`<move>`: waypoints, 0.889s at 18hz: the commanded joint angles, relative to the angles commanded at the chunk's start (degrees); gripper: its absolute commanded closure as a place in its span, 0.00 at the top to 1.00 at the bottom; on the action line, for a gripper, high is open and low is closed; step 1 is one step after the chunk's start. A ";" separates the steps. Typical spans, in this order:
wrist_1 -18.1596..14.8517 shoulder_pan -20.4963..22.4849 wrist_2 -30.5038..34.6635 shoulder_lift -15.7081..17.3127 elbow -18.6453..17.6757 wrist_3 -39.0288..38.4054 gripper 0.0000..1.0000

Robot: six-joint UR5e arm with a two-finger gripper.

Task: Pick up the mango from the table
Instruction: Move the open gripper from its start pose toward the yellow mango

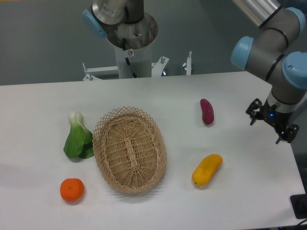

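Now, your black two-finger gripper (271, 125) hangs open and empty; the smooth yellow-orange oval mango (207, 169) lies nearer and left of it, long axis slanting far-right.

Materials and finishes. The mango (207, 169) had a smooth, slightly glossy yellow-orange skin and lay on the table (43, 105), whose white top looked smooth and matt. Left of the mango, the basket (129, 149) was of open-woven, rough tan wicker. Left of the basket, the orange (72, 189) showed a finely dimpled peel and the leafy green (78, 138) soft matt leaves. Above the mango, the arm (276, 43) combined brushed grey metal with glossy blue plastic caps.
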 joint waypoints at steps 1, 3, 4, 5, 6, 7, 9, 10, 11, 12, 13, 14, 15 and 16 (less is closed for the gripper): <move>0.26 0.00 0.09 0.00 -0.09 0.00 1.00; 0.70 -0.09 0.26 -0.09 -0.18 -0.09 1.00; 1.23 -0.09 0.18 -0.09 -0.52 -0.09 1.00; 2.10 0.00 0.18 0.00 -1.05 -0.09 1.00; 2.63 0.09 0.18 0.09 -1.32 -0.44 1.00; 2.55 0.17 0.26 -0.17 -1.58 -0.96 1.00; 3.43 -0.09 0.26 0.08 -3.34 -3.68 1.00; 3.08 0.00 0.35 0.52 -3.43 -4.82 1.00; 3.51 -0.09 0.09 0.61 -4.38 -5.01 1.00; 3.52 -0.26 0.17 0.53 -4.48 -5.53 1.00; 3.52 -0.70 0.09 0.44 -4.40 -6.41 1.00; 3.52 -0.88 -0.35 0.61 -4.57 -7.55 1.00; 3.52 -1.23 -0.44 0.62 -4.92 -8.86 1.00; 3.60 -2.54 -0.44 0.53 -5.10 -10.18 1.00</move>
